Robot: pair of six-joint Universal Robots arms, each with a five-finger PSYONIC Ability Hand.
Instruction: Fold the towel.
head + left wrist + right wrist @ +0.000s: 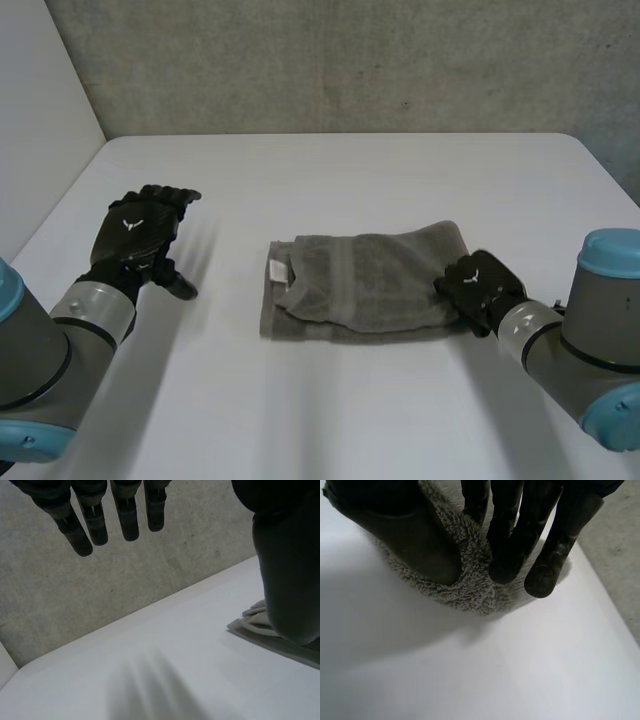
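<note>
White table (350,180), matte, with a rounded far right corner. Grey concrete wall (350,60) behind it, a white panel (40,100) along the far left side.

Grey terry towel (370,285) lies at mid table, a bit toward the near right. It is folded into a long band running left to right, layers showing at the left end. A small white label (278,270) sits on the left end. The right end is rounder and slightly bunched.

Left hand (140,235) is over bare table, well left of the towel and apart from it. Palm faces down, fingers (127,520) straight and spread, pointing far, thumb (287,580) stuck out toward the towel. Holding nothing.

Right hand (480,285) is at the towel's right end, on its near corner. In the right wrist view its fingers (512,535) curl down onto the pile and the thumb (410,535) presses in from the other side, so the towel's edge (470,580) is pinched between them. The right forearm comes in from the near right.
</note>
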